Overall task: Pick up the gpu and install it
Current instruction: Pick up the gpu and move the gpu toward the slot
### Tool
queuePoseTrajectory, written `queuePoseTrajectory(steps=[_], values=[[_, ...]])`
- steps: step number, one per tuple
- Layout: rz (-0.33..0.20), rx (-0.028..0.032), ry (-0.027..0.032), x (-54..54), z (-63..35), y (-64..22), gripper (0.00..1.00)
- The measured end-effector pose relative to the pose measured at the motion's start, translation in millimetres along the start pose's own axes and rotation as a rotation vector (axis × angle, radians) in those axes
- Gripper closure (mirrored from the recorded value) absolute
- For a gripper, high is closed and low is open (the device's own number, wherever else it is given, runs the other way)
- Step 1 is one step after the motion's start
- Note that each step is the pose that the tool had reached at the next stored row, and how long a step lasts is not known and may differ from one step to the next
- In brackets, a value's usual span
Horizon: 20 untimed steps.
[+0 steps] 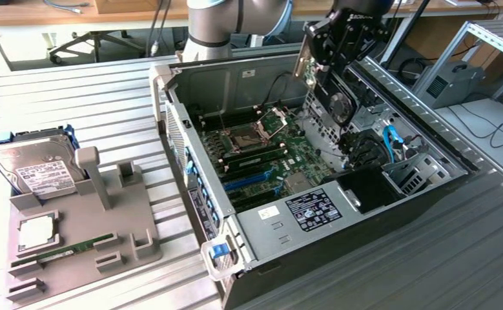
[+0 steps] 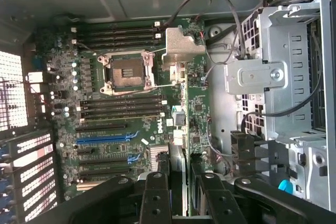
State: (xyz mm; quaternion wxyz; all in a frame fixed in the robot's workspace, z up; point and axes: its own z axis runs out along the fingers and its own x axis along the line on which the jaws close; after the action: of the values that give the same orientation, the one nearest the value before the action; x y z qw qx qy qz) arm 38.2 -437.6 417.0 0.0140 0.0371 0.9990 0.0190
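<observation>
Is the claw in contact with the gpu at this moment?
Touching. The wrist view shows the claw closed against both faces of the gpu, seen edge-on; the exterior view shows it hanging from the claw above the case.

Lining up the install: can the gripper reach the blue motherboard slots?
Likely yes: the case is open, the gripper holding the gpu hangs above it, and no cable crosses the blue slots.
</observation>
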Motion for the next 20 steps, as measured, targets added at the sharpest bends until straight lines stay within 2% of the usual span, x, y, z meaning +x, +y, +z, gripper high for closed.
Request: queuePoseTrajectory(steps=[20], values=[[0.0, 0.0001, 0.0, -20.2, 0.9, 1.5, 0.73]])
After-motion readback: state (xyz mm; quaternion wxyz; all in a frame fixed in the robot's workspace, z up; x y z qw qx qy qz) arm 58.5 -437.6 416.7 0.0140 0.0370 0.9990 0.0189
